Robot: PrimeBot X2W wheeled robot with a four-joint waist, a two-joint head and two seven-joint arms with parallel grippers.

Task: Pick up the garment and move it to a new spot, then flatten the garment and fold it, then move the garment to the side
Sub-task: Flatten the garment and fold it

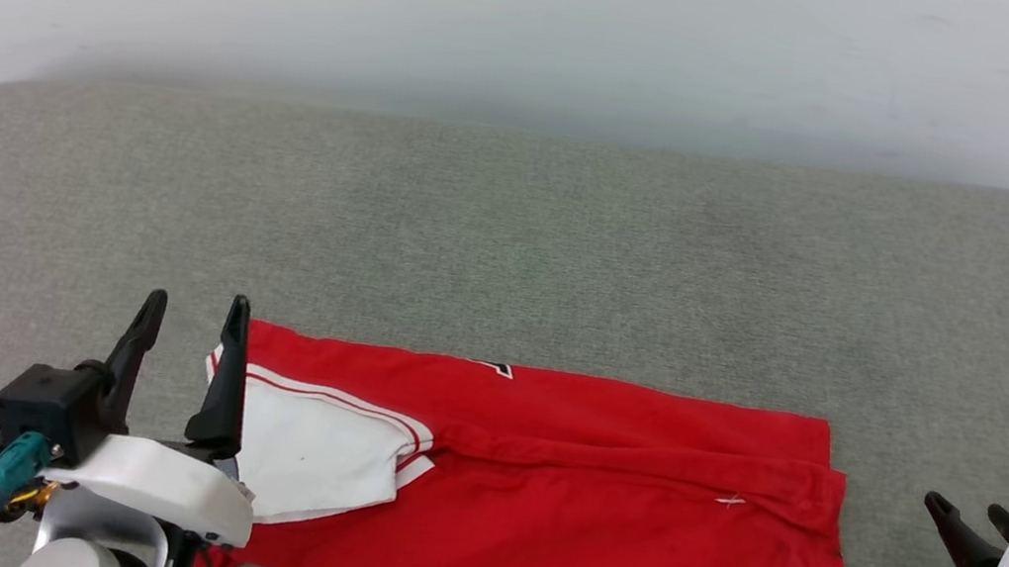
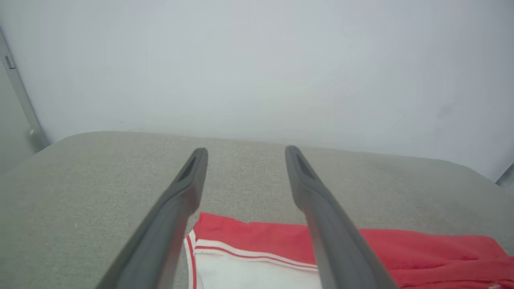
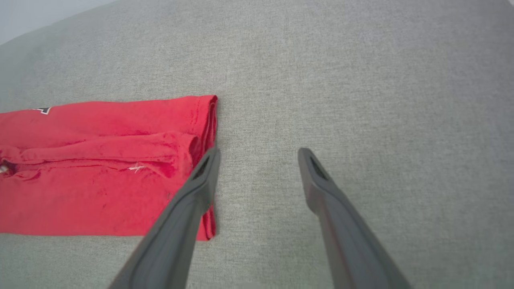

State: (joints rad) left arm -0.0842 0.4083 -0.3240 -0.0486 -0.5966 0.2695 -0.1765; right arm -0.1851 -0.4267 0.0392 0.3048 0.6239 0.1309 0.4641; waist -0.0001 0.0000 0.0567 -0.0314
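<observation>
1. Spread wide, holding nothing: left gripper (image 1: 198,300), at the white-sleeve end of the red jersey shirt (image 1: 586,476).
2. Spread wide too, empty: right gripper (image 1: 964,505), near the opposite end.
3. Folded into a long strip, flat on the grey fabric cushion (image 1: 513,225).

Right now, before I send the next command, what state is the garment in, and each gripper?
Garment: folded into a long strip, lying flat on the grey padded surface, white sleeve turned over on top at its left end, not held.
Left gripper: open, at the garment's left end, gripping nothing.
Right gripper: open, just off the garment's right end, gripping nothing.
</observation>
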